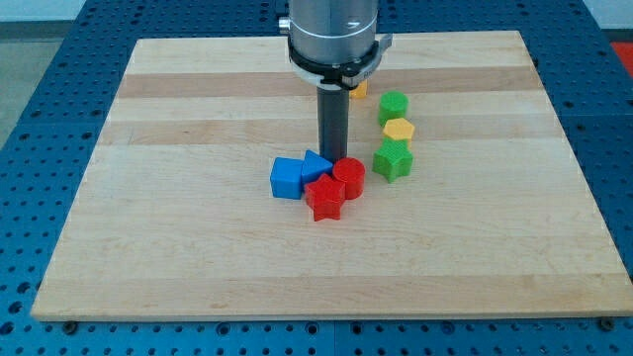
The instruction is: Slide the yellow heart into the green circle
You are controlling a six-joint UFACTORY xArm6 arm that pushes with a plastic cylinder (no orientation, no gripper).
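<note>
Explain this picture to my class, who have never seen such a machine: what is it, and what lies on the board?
The grey cylinder at the view's top is the end of a robot arm. It has no hand; it ends in a dark rod, and it holds nothing. It only pushes things by sliding the rod's lower end, my tip, along the wooden board.

There is one camera, looking down at the board at a slant.

My tip stands just behind a cluster of four blocks: a blue cube, a blue triangle, a red circle and a red star. To the view's right sit a green circle, a yellow block and a green star. Another yellow block peeks out behind the arm; its shape is hidden.
</note>
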